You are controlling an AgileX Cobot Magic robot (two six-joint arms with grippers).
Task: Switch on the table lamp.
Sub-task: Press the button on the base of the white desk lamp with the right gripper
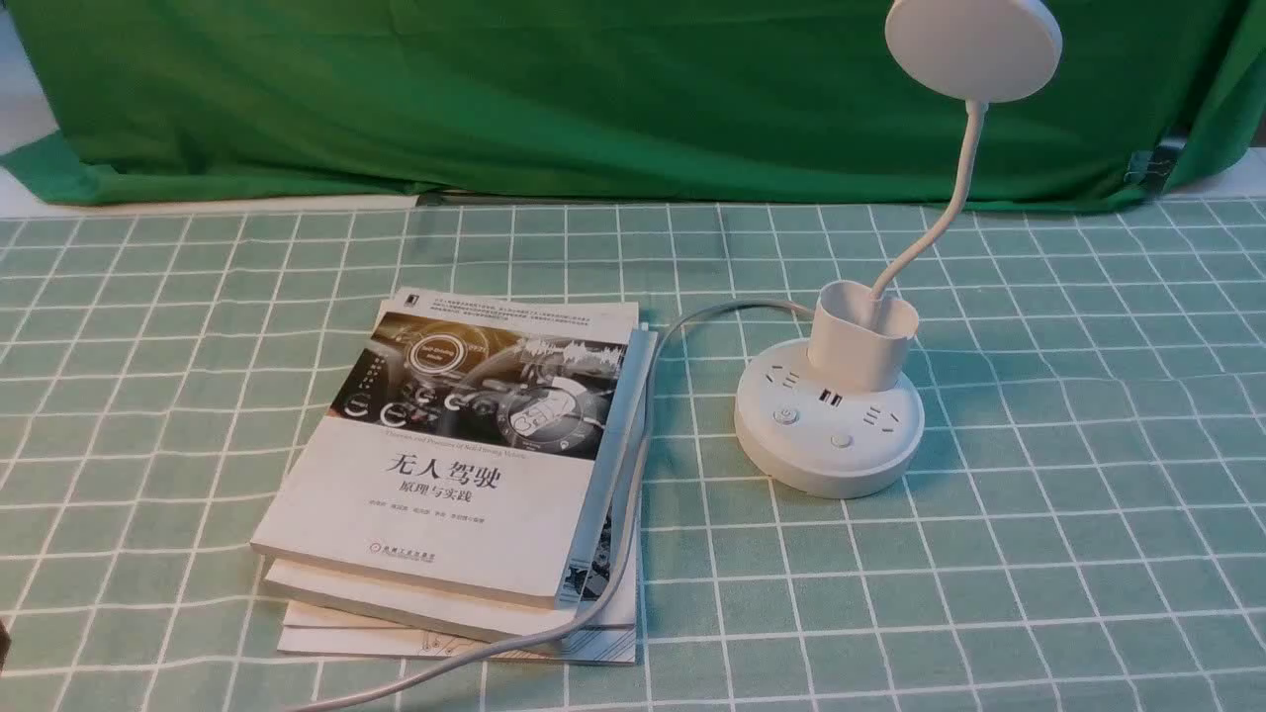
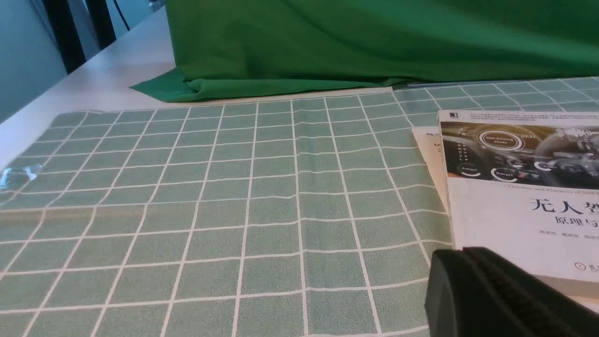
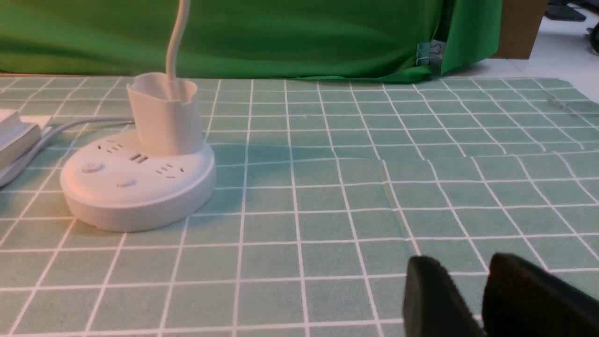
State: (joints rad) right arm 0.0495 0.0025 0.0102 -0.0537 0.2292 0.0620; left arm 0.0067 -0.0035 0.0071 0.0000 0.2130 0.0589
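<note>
The white table lamp stands right of centre: its round base (image 1: pixel 829 420) carries sockets and two buttons (image 1: pixel 785 415) (image 1: pixel 841 440), a cup-shaped holder (image 1: pixel 863 334) and a thin neck (image 1: pixel 954 198) up to the disc head (image 1: pixel 973 47). In the right wrist view the base (image 3: pixel 138 187) lies well off from my right gripper (image 3: pixel 465 269), whose fingers stand slightly apart above the cloth with nothing between them. My left gripper (image 2: pixel 463 255) is shut and empty, hovering by the corner of the books (image 2: pixel 514 210). Neither gripper shows in the front view.
A stack of books (image 1: pixel 465 465) lies left of the lamp, and the lamp's grey cord (image 1: pixel 633 475) runs along its right side to the table's front edge. A green backdrop cloth (image 1: pixel 593 99) hangs behind. A green checked tablecloth (image 1: pixel 1039 554) covers the table.
</note>
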